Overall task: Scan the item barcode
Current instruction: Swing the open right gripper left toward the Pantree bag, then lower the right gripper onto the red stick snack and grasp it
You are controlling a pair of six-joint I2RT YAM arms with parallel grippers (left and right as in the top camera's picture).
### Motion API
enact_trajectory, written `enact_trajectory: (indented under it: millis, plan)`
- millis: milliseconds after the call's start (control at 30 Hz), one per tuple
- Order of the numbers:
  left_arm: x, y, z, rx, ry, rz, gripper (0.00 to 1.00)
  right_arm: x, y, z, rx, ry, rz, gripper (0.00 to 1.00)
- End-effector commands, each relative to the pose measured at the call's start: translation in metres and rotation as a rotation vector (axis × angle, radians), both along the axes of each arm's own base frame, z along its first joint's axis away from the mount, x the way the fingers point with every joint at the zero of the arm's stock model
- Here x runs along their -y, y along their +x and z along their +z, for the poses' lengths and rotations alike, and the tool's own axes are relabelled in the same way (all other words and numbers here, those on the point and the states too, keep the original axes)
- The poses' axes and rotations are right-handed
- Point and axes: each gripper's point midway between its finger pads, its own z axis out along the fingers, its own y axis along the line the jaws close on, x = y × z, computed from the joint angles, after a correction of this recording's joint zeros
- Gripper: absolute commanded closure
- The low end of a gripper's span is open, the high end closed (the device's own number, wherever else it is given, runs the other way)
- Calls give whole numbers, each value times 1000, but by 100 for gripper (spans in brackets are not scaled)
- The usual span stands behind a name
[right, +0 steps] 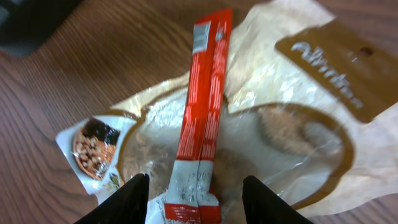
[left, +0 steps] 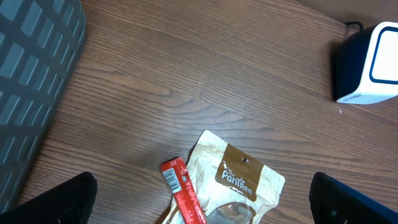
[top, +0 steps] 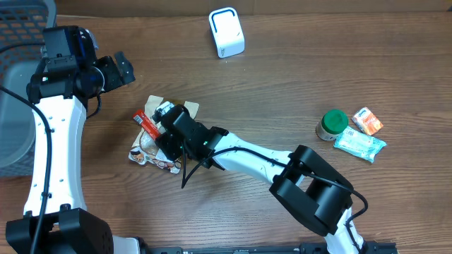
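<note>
Red slim stick sachet, white printed patches at both ends: we see it lying flat along a tan paper pouch with a clear window. It is in the left half of the brown wooden worktop, about midway between the far and near edges. The right tool hangs over the sachet's lower end. Its fingers are spread, one on each side, and a gap shows on both. The left tool is spread wide with nothing between.

We count:
- one sachet
- one tan pouch with a nut picture on its white end
- one white box scanner by the far edge
- toward the right edge, one green-lidded jar, one orange packet and one pale blue wipes pack
- one grey mesh basket at the far left corner
</note>
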Motion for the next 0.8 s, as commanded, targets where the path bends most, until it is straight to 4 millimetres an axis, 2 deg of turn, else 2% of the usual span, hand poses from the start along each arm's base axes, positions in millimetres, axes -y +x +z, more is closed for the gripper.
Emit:
enact_trajectory:
  millis: [0,333,433,600,767]
  plan:
    - [5,3,12,31,-9,-3,0,-5,-8,-6,3,-8,18,50]
    - [5,3,12,31,-9,-3,0,-5,-9,-27,3,-39,11,48]
    - [5,3,12,31,-8,-3,0,-8,-7,-24,12,-25,11,45]
    - [5,3,12,31,-9,-3,0,-12,-4,-19,29,-1,10,45]
    - [5,3,12,31,-9,-3,0,-8,4,-19,58,-21,-24,46]
